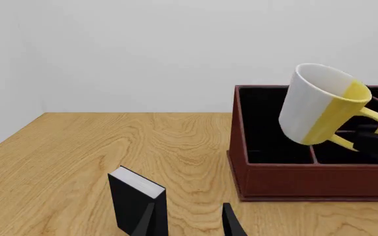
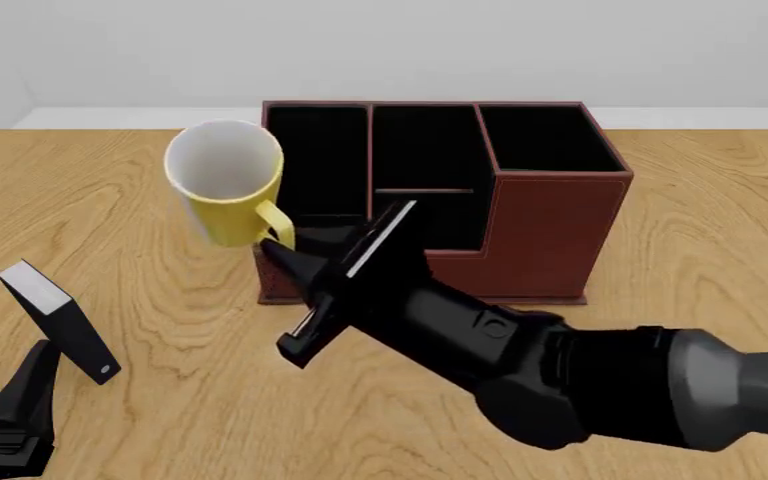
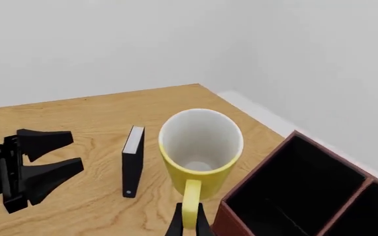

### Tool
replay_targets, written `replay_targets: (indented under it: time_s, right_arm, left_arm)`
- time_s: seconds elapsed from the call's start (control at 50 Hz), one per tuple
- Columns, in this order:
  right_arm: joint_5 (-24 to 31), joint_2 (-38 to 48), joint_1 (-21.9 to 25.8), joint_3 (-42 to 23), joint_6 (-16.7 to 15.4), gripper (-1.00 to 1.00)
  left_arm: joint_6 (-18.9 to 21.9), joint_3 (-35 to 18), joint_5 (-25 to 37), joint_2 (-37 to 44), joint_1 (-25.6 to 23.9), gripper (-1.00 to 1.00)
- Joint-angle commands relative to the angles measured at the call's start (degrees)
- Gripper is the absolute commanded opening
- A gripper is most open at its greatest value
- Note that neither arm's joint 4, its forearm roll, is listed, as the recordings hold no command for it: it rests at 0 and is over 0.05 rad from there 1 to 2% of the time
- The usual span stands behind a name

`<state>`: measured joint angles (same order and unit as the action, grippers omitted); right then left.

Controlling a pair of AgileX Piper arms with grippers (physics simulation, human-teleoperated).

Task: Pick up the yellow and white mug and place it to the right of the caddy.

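The yellow and white mug (image 2: pixel 228 204) hangs above the table by the left front corner of the caddy (image 2: pixel 544 235), tipped so its white inside faces the front camera. My right gripper (image 2: pixel 281 243) is shut on the mug's yellow handle (image 3: pixel 190 201); in the right wrist view the fingers (image 3: pixel 175 227) pinch that loop. The left wrist view shows the mug (image 1: pixel 320 105) in front of the dark reddish-brown caddy (image 1: pixel 307 179). My left gripper (image 1: pixel 190 222) stands open and low at the table's near left, holding nothing.
A small black-and-white book-like block (image 2: pixel 57 318) stands upright on the wood table (image 2: pixel 157 420), just in front of the left gripper (image 3: pixel 76 151). The right arm (image 2: pixel 558 375) stretches across the table's front. White walls close the far side.
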<state>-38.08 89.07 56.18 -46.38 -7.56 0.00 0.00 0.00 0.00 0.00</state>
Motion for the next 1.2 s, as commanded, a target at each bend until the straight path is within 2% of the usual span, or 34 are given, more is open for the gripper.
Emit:
replay_targets:
  time_s: [0.02,0.26,0.78,1.2]
  right_arm:
    - [1.77,-4.86,-0.27,1.32,-0.41,-1.0]
    - [2.36,-7.55,-1.78,3.09,-1.23,-1.0]
    - [8.11,-16.81,-4.53,5.3,-1.69,-1.0]
    - [9.45,-20.89,-6.66,6.8,-2.27,-1.0]
  left_arm:
    - [0.0,0.0,0.0,0.0,0.0,1.0]
    - [0.0,0.0,0.0,0.0,0.0,1.0]
    - [0.0,0.0,0.0,0.0,0.0,1.0]
    - [0.0,0.0,0.0,0.0,0.0,1.0]
